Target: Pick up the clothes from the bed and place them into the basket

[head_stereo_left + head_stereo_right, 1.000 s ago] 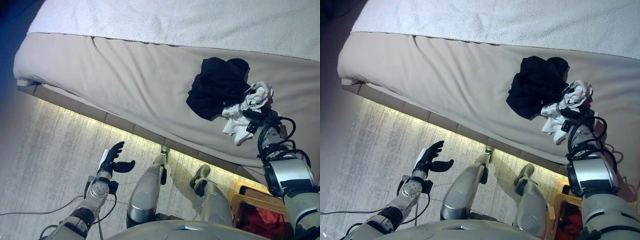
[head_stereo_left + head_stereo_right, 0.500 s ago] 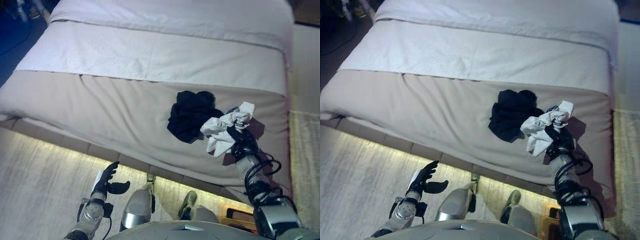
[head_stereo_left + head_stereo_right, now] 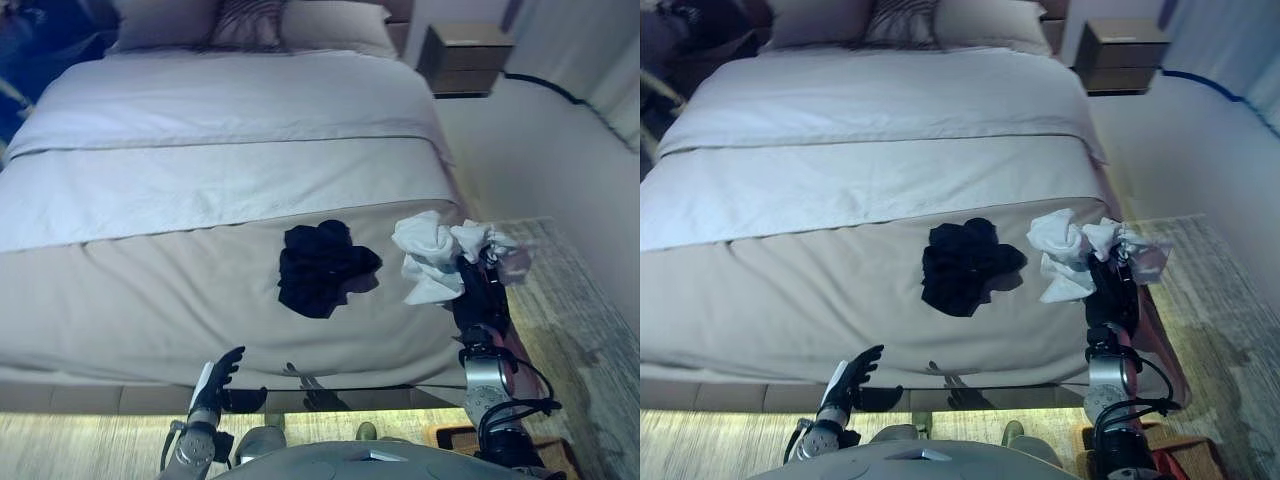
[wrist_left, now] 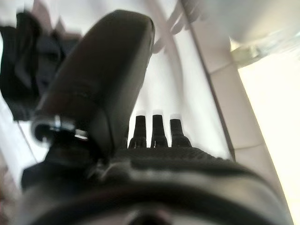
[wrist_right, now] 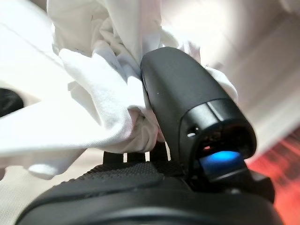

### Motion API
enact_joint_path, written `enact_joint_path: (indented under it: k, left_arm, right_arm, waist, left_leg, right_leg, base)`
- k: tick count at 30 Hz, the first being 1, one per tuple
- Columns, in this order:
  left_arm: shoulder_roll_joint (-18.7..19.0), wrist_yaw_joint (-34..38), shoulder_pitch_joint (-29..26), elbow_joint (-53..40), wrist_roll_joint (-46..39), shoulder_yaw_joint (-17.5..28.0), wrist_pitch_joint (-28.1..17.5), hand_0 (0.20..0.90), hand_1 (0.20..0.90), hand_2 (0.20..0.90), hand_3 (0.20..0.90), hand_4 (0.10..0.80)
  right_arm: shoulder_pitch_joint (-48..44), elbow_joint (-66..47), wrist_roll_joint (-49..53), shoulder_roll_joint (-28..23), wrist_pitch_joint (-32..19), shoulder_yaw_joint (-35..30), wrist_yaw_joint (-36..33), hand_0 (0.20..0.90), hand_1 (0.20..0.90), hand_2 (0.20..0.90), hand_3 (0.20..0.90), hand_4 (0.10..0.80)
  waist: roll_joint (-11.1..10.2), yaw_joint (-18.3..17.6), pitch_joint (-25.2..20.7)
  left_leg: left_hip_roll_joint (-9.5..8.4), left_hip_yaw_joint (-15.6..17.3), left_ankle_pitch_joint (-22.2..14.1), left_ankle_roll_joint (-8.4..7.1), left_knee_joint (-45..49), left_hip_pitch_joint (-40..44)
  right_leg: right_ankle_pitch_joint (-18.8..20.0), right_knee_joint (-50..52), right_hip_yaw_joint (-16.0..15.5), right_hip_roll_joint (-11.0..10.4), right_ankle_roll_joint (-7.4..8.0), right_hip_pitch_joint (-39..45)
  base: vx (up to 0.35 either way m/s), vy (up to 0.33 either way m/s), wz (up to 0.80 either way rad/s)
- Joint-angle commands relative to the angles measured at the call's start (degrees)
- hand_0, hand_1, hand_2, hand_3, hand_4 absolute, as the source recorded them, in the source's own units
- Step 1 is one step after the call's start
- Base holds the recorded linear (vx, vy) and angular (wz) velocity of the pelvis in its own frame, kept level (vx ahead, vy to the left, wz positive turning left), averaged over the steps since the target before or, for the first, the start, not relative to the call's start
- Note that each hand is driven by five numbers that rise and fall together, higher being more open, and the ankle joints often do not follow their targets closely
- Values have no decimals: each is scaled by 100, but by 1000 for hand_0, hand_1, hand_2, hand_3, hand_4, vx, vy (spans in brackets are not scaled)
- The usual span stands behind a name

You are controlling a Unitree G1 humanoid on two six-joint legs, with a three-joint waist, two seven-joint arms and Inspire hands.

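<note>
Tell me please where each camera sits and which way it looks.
Left eye view: on the head, looking down at the bed, black garment and both arms.
Right eye view: beside it, same scene.
Left wrist view: on the left wrist, along the open left hand towards the bed edge.
Right wrist view: on the right wrist; the right hand grips the white cloth.
Shared: the black garment and white cloth.

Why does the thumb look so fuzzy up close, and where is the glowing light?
In the left wrist view the left robot hand sits so near the camera that its thumb smears out of focus. In the right wrist view the white cloth glares pale. In the left eye view a glowing strip lights the floor under the bed.
</note>
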Motion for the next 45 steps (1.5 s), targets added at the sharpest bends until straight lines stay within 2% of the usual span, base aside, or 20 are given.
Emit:
enact_joint_path:
  k: [1,5,7,9,10,11,13,15,16,17,19,20,23,25,27,30,32,33,38,45]
  left_arm:
    - [46,-102,-295,34,138,68,-363,900,900,900,900,800]
    - [227,-187,-553,86,184,-111,-266,900,900,900,900,800]
    - [354,-211,-778,183,211,-177,-143,900,900,900,900,800]
    - [431,-208,-825,220,270,-251,-117,900,900,900,900,800]
    - [512,-174,-807,246,260,-242,-62,900,900,900,900,800]
    - [521,-182,-799,247,286,-231,-56,900,900,900,900,800]
    - [598,-139,-765,191,278,-185,19,900,900,900,900,800]
    - [652,-180,-828,171,315,-209,21,900,900,900,900,800]
    - [654,-168,-952,215,175,-263,56,900,900,900,900,800]
    - [646,-170,-994,232,151,-271,55,900,900,900,900,800]
    - [638,-192,-1138,269,-32,-236,87,900,900,900,900,800]
    - [634,-218,-1164,272,-39,-203,83,900,900,900,900,800]
    - [573,-202,-1208,277,89,-193,53,900,900,900,900,800]
    - [523,-273,-1248,272,205,-262,-48,900,900,900,900,800]
    - [424,-371,-1303,160,172,-387,-143,900,900,900,900,800]
    - [295,-290,-1300,142,51,-431,-122,900,900,900,900,800]
    - [225,-269,-1192,142,52,-324,-178,900,900,900,900,800]
    - [211,-263,-1080,101,58,-251,-195,900,900,900,900,800]
    - [211,-180,-1040,179,34,-302,11,900,900,900,900,800]
    - [276,-98,-946,564,160,-227,-150,900,900,900,900,800]
  right_arm:
    - [-309,-1006,-111,-119,-795,-300,86,300,300,300,200,100]
    - [-272,-960,-209,-41,-1101,-338,-547,300,300,300,200,100]
    - [-204,-866,-340,34,-1211,-393,-1107,300,300,300,200,100]
    - [-153,-813,-301,56,-1251,-422,-1289,300,300,300,200,100]
    - [-136,-612,-636,85,-1079,-442,-1670,300,300,300,200,100]
    - [-141,-581,-686,83,-1055,-440,-1751,300,300,300,200,100]
    - [-205,-301,-878,45,-1000,-360,-1962,300,300,300,200,100]
    - [-250,-4,-889,38,-1006,-310,-2065,300,300,300,200,100]
    - [-322,347,-879,36,-1011,-263,-2071,300,300,300,200,100]
    - [-358,473,-918,31,-1024,-247,-2149,300,300,300,200,100]
    - [-599,1234,-872,-4,-907,-162,-2105,300,300,300,200,100]
    - [-701,1533,-796,-4,-825,-172,-2079,300,300,300,200,100]
    - [-888,2320,-894,-37,-568,-163,-2007,300,300,300,200,100]
    - [-941,2638,-900,-101,-329,-149,-2003,300,300,300,200,100]
    - [-980,2864,-1140,-235,-190,-107,-2048,300,300,300,200,100]
    - [-1041,3150,-1192,-391,43,-36,-2083,300,300,300,200,100]
    - [-1124,3285,-1503,-463,64,71,-2092,300,300,300,200,100]
    - [-1182,3288,-1571,-544,57,258,-2159,300,300,300,200,100]
    - [-1268,3521,-1781,-660,86,232,-2349,300,300,300,200,100]
    - [-1476,3961,-1863,-873,103,186,-2210,300,300,300,200,100]
  waist:
    - [225,-115,-108]
    - [244,-225,-100]
    - [250,-369,-65]
    - [243,-397,-36]
    - [225,-336,-25]
    - [223,-316,-23]
    - [271,-197,-19]
    - [345,-90,-68]
    - [401,3,-130]
    - [413,52,-150]
    - [388,403,-192]
    - [350,531,-230]
    - [159,746,-277]
    - [48,778,-290]
    - [-9,778,-264]
    - [5,826,-196]
    - [55,1070,-139]
    - [97,1135,-127]
    - [230,1112,-99]
    - [369,1265,-85]
  left_leg:
    - [-176,404,-254,24,231,12]
    - [-147,586,-108,42,-58,87]
    - [-157,737,-170,91,-258,188]
    - [-179,834,-200,98,-303,206]
    - [-183,1072,-229,72,-316,207]
    - [-183,1113,-243,72,-316,213]
    - [-93,1447,-207,85,-316,201]
    - [20,1712,-100,116,-313,87]
    - [102,1938,-24,153,-293,-44]
    - [122,2023,-11,165,-288,-78]
    - [214,2450,13,156,-210,-181]
    - [240,2549,50,128,-192,-233]
    - [419,2699,250,-108,-105,-499]
    - [545,2755,364,-227,-39,-672]
    - [688,2736,475,-351,-47,-775]
    - [615,2391,492,-388,-26,-792]
    - [347,1464,500,-382,-87,-758]
    - [319,1179,498,-404,-59,-739]
    - [375,1245,511,-458,60,-809]
    - [249,1074,614,-520,-30,-780]
  right_leg:
    - [195,193,-141,33,423,-42]
    - [395,249,-167,-164,608,-208]
    - [683,376,-220,-431,844,-508]
    - [911,452,-397,-563,913,-683]
    - [1091,599,-912,-725,967,-836]
    - [1110,639,-958,-740,974,-863]
    - [1066,1036,-1476,-804,914,-920]
    - [783,1328,-1687,-808,797,-788]
    - [538,1533,-1927,-815,697,-575]
    - [480,1617,-2021,-838,680,-500]
    - [198,1790,-2489,-1025,669,13]
    - [97,1632,-2576,-1006,653,218]
    - [-347,506,-2492,-453,542,697]
    - [-287,215,-2443,-309,521,747]
    - [-202,-4,-2467,-186,457,753]
    - [-115,-74,-2378,-109,395,695]
    - [-110,9,-2130,-43,324,593]
    - [-114,43,-2007,-8,269,490]
    - [-109,69,-2086,-59,236,463]
    - [-92,-11,-2255,-85,213,581]
  base:
    - [28,142,-180]
    - [-78,111,-66]
    - [-75,49,-67]
    - [-133,18,-63]
    - [-156,25,-47]
    - [-230,39,-82]
    - [-279,29,-112]
    - [-314,9,-114]
    - [-222,2,-86]
    - [-254,3,-83]
    - [-199,-80,-111]
    - [-161,-220,-138]
    - [-71,-265,-109]
    - [-40,-295,-169]
    - [-68,-272,-105]
    - [-26,-156,-23]
    - [-17,-118,-43]
    - [-20,-71,-98]
    - [-14,5,-57]
    - [31,26,19]
